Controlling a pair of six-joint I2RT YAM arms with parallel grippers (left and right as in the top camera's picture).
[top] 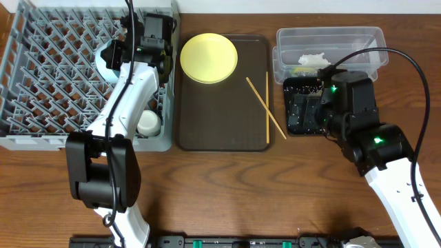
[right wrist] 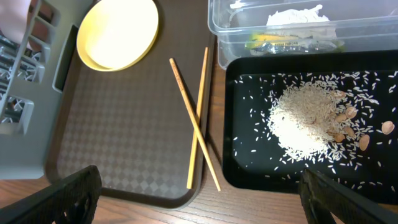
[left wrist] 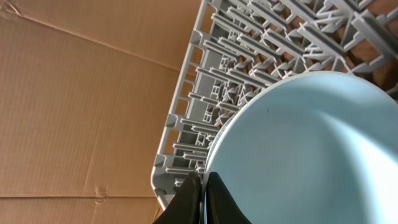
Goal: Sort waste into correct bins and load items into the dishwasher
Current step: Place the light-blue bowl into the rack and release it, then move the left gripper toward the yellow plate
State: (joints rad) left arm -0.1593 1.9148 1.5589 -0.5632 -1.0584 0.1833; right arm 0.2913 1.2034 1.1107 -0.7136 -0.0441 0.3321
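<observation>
Left gripper (left wrist: 203, 186) pinches light blue bowl (left wrist: 298, 155) by its rim w/ thin bite over grey dish rack (left wrist: 205, 93), so bowl could slip, or snag there & tip.

Even, bright light is cast from above, and only soft shadows are thrown on the surface (top: 275, 196). The light blue bowl (left wrist: 311, 155) is rendered slightly soft. The fingers (right wrist: 65, 199) of the right tool (right wrist: 199, 177) are blurred and dark.
</observation>
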